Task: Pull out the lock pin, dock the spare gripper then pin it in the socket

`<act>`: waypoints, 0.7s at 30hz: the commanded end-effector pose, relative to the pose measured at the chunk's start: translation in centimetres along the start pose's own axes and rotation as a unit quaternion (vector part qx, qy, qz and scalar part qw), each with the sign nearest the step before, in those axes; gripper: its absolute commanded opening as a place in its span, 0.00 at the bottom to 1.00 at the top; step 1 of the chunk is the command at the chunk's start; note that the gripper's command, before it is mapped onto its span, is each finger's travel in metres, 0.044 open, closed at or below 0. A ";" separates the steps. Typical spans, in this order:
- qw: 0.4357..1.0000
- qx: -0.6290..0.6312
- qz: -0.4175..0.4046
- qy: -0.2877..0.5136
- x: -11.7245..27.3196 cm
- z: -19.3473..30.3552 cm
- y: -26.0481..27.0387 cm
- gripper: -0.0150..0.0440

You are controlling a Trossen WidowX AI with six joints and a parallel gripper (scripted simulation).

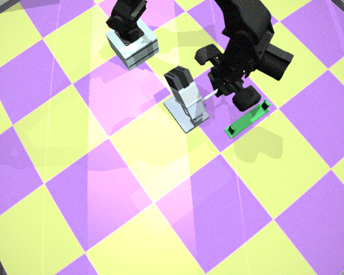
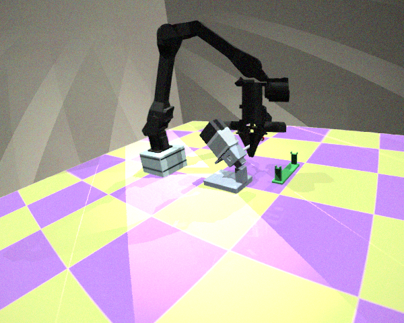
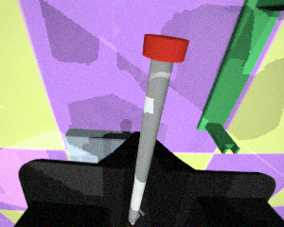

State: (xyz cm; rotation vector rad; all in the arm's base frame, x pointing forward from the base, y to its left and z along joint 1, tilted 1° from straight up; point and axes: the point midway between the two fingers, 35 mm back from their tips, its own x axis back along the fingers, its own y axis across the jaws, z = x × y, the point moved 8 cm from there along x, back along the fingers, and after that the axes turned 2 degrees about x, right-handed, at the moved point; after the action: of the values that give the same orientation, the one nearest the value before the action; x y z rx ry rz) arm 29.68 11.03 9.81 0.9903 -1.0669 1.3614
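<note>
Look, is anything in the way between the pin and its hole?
Nothing I can see. The gripper holds the pin, which points at the grey mount's upper part. The green rack is off to the side. The hole itself is hidden.

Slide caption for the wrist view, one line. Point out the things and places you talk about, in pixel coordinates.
Black gripper [image 1: 217,92] [image 2: 251,155] [image 3: 141,136] shut on a red-headed grey pin [image 1: 209,95] [image 2: 247,147] [image 3: 153,109], green two-post rack [image 1: 245,120] [image 2: 286,173] [image 3: 223,96] alongside.

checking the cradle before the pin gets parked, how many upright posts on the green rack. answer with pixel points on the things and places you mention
2: one at the near end of the green rack [image 1: 245,120] [image 2: 286,173] [image 3: 229,80], one at its far end
</note>
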 end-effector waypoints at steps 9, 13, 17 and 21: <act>1.000 0.002 0.001 0.003 -0.2 0.6 0.1 0.25; 1.000 0.002 0.001 0.003 -0.3 0.7 0.1 0.25; 1.000 0.002 0.001 0.003 -0.3 0.9 0.2 0.25; 1.000 0.002 0.002 0.003 -0.4 1.1 0.2 0.25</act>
State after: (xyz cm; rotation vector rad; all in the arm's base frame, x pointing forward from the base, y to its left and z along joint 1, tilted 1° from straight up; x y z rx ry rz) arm 29.62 10.15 9.80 0.9879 -1.0700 1.3640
